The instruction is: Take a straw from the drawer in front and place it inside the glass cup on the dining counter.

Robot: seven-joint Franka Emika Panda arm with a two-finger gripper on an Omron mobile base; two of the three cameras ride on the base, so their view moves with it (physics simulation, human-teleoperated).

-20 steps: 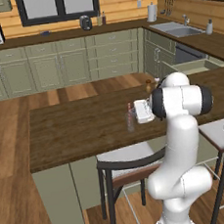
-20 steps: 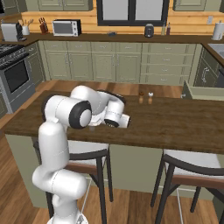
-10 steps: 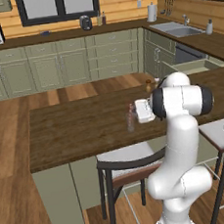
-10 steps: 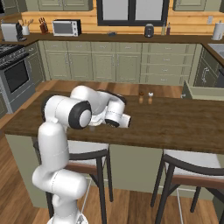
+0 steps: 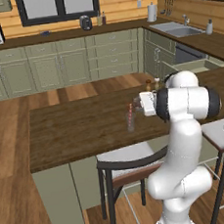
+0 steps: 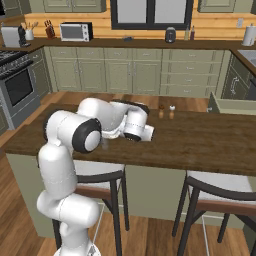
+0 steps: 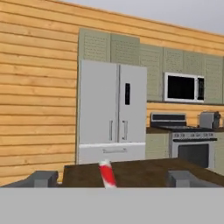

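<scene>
The red and white striped straw (image 5: 130, 111) stands in the clear glass cup (image 5: 130, 124) on the dark-brown dining counter (image 5: 76, 130). My gripper (image 5: 137, 106) hovers level with the straw's top, just to its right, and is open. In the hand view the straw's tip (image 7: 106, 174) rises between my two fingertips (image 7: 43, 178), which stand wide apart on either side without touching it. The sage-green drawer (image 5: 192, 67) is pulled open at the right, and in the right base view the drawer (image 6: 232, 106) sits beyond the counter's far right end.
Two small shakers (image 5: 152, 84) stand on the counter's far edge, just behind my hand. Dark metal stools (image 5: 125, 164) are tucked under the near side of the counter. A fridge (image 7: 111, 118) and stove (image 7: 192, 146) lie beyond the counter's end.
My open jaws have shifted slightly by the straw, without gripping it. The straw stays standing in the cup. The arm has hardly moved.
</scene>
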